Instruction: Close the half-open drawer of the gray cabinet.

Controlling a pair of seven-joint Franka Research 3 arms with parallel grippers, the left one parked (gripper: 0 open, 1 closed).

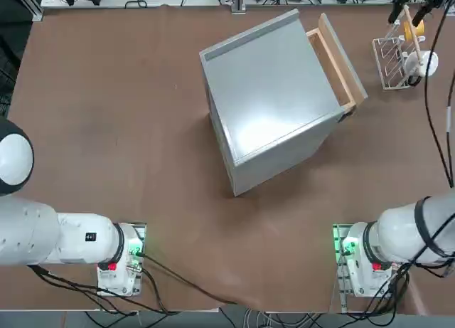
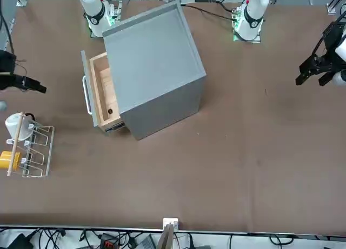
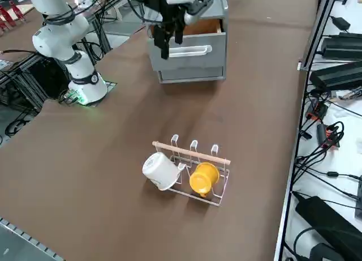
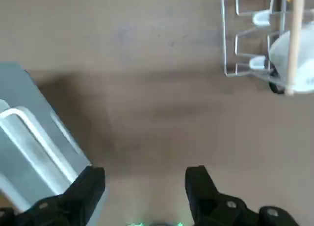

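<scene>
The right gripper (image 4: 144,178) hangs above the table (image 1: 128,114), its jaws wide with nothing between them. To the jaws' left stands the gray cabinet (image 1: 274,82), the half-open drawer (image 2: 104,89) jutting from it toward the jaws' side. The drawer's gray front panel (image 2: 89,92) stands away from the cabinet body, with a wooden side (image 1: 317,47) exposed between. Bare tabletop lies below the jaws, between that panel and the white wire rack (image 3: 222,187).

The top view hides the white handle (image 2: 87,95) on the panel's outer face; the front view shows it, along with the drawer's wooden floor and a dark round spot inside. In the right side view, the jaws cover part of the drawer opening.

Lower than the jaws and near them, the rack stands on the table, well apart from the drawer, carrying a white mug (image 3: 160,171), a yellow mug (image 3: 203,178) and a pale wooden bar (image 3: 189,153).
</scene>
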